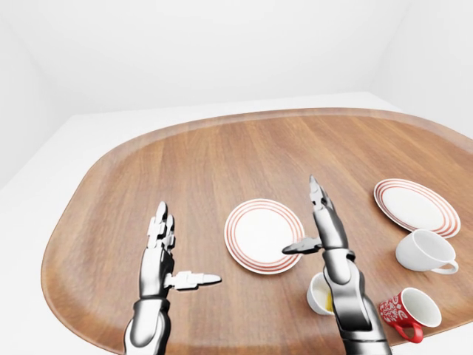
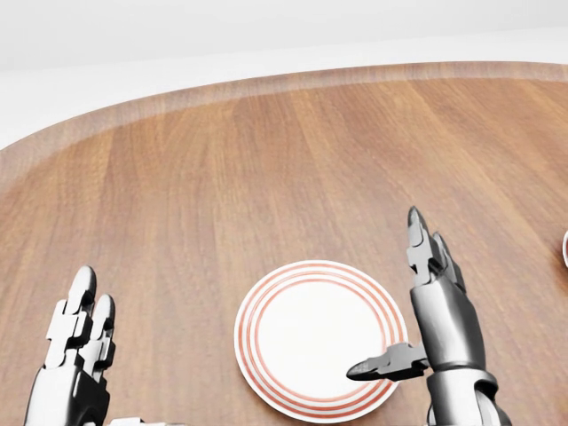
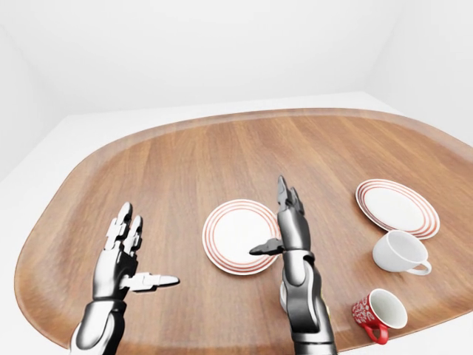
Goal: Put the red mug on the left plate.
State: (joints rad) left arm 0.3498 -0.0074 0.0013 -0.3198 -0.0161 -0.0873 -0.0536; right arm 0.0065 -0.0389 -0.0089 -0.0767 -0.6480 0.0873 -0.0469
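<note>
Nothing is done yet: the left robot hand (image 1: 159,251) hovers spread and empty at 8 o'clock over the surface (image 1: 185,170). The left plate (image 1: 262,235) at centre is bare, the right robot hand (image 1: 318,229) is spread just beside it, and the red mug (image 1: 408,312) stands upright at 5 o'clock, ungrasped.

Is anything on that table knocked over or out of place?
No. The red mug and the white mug both stand upright on the wooden table, near its right edge, mouths up. Nothing looks spilled. A yellowish cup is half hidden behind the right hand. Both plates sit flat and empty.
</note>
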